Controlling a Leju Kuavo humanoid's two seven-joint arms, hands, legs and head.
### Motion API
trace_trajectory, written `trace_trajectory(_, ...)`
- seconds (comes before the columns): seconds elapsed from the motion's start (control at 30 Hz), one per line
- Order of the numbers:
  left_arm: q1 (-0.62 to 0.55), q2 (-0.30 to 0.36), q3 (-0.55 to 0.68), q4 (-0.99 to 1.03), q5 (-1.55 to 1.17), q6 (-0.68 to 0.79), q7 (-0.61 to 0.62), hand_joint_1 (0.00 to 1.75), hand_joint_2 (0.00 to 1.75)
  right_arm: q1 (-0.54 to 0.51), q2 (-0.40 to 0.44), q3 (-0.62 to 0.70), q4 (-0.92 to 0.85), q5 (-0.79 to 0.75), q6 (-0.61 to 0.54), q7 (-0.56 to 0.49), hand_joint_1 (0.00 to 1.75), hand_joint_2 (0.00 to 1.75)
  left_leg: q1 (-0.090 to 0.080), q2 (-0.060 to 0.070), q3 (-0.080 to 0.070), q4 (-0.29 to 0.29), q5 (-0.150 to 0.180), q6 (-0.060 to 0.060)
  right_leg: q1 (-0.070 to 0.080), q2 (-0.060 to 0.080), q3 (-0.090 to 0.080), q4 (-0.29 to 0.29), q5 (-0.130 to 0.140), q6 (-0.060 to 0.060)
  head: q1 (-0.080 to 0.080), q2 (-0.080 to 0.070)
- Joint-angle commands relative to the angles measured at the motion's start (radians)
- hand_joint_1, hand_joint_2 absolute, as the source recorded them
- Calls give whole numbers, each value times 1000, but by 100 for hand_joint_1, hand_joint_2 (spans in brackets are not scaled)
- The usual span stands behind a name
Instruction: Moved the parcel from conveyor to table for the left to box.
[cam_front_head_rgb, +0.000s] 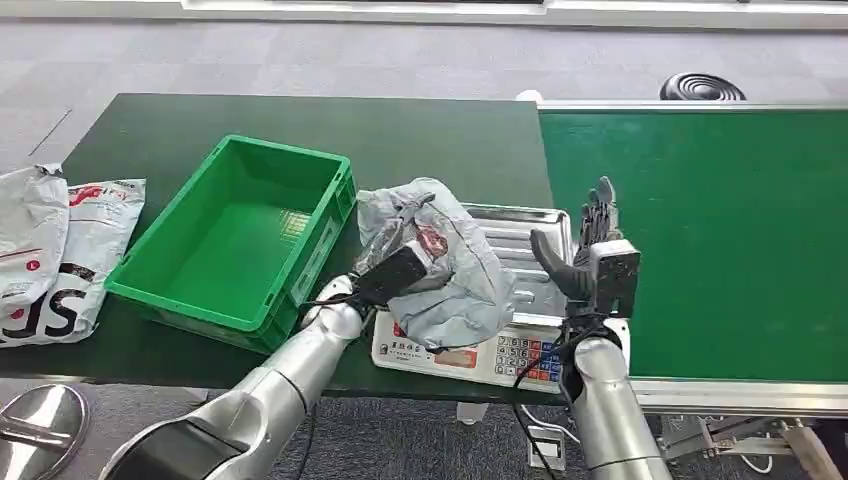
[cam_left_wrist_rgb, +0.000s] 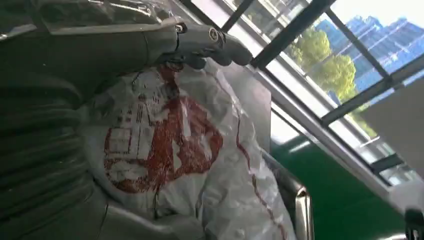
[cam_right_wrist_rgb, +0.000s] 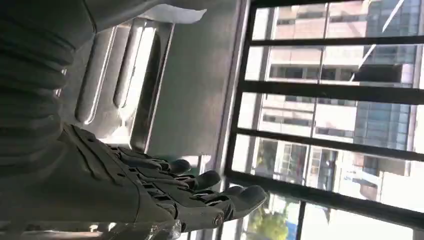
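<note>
Gripping parcel (cam_front_head_rgb: 437, 262) on scale (cam_front_head_rgb: 520, 300) w/ left hand (cam_front_head_rgb: 392, 272); right hand (cam_front_head_rgb: 590, 250) spread, empty.

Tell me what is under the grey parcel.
The parcel lies on a scale with a steel pan. The left hand grips it. The pan's middle is covered.

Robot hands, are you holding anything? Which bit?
The left hand grips the grey parcel by its near, left side; the right hand holds nothing.
</note>
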Motion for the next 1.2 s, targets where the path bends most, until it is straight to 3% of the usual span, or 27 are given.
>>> trace_trajectory(0.03,-48,2,-375,109,-32,-98,83,0,175,-246,-48,-198,528,-138,167,-53,0,175,0,1,6,-2,-1,0,1,0,7,-3,0,0,0,0)
trace_trajectory(0.37,-85,2,-623,137,-189,-269,185,0,175,-193,-67,-246,436,-158,177,-65,0,175,0,-2,5,-2,-1,1,0,-3,6,-2,-2,0,0,0)
trace_trajectory(0.4,-90,2,-641,134,-194,-255,190,28,175,-192,-65,-248,430,-161,188,-56,0,175,0,-3,3,-1,0,1,0,-3,4,-1,-1,1,0,0)
trace_trajectory(0.43,-92,2,-638,133,-187,-254,193,175,175,-192,-63,-247,428,-161,189,-56,0,175,0,-3,6,-2,-1,1,0,-3,7,-2,-2,1,0,0)
trace_trajectory(0.8,-102,2,-622,123,-142,-209,196,175,175,-184,-61,-242,415,-160,197,-54,0,175,0,0,11,-4,0,1,0,-2,12,-4,-1,0,0,0)
trace_trajectory(0.97,-179,2,-586,108,12,-93,236,175,175,-108,-70,-211,338,-179,219,-59,0,175,0,-3,8,-1,0,1,1,-4,10,-1,-1,0,0,0)
trace_trajectory(1.2,-310,6,-451,91,108,14,239,175,175,-117,-53,-202,320,-198,231,-45,0,175,0,-1,5,0,0,1,0,-1,6,1,-1,0,0,0)
